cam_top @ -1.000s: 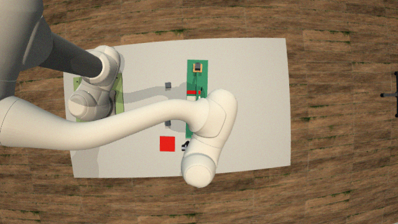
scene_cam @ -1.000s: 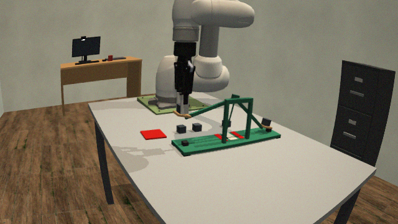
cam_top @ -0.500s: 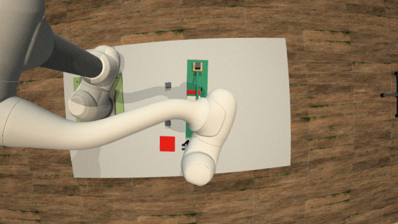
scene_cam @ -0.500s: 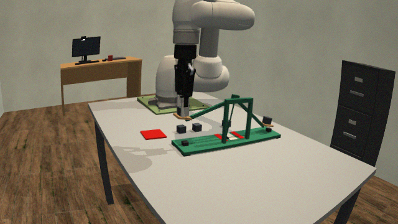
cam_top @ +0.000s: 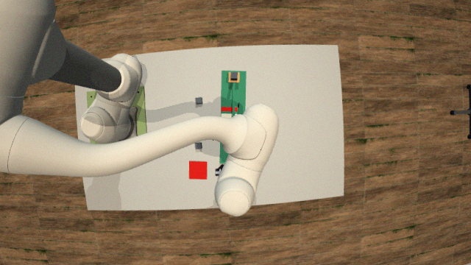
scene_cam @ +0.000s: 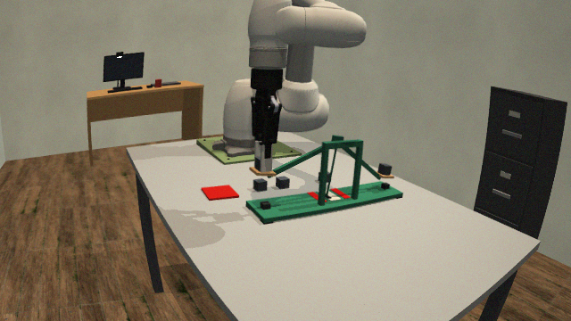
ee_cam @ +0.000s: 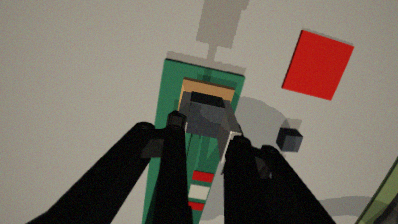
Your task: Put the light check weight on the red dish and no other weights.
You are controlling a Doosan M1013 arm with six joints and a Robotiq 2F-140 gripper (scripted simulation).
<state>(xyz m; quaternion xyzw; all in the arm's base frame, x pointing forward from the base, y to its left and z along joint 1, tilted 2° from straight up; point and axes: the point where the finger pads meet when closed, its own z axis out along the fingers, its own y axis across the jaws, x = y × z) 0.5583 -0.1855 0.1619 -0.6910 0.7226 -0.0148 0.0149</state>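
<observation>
One weight (scene_cam: 258,164) (ee_cam: 206,117), a dark cube, is clamped in the gripper (cam_top: 219,170) (scene_cam: 263,165) (ee_cam: 203,108) at the near pan (scene_cam: 268,173) (ee_cam: 212,88). If the fingers press down or hold it up, the pointer (scene_cam: 333,168) could mislead; a crooked release could tip the cube off or drag the pan. Whether it is the light one, its looks cannot tell: the far cube (cam_top: 234,76) (scene_cam: 384,168) is just as dark and plain.
</observation>
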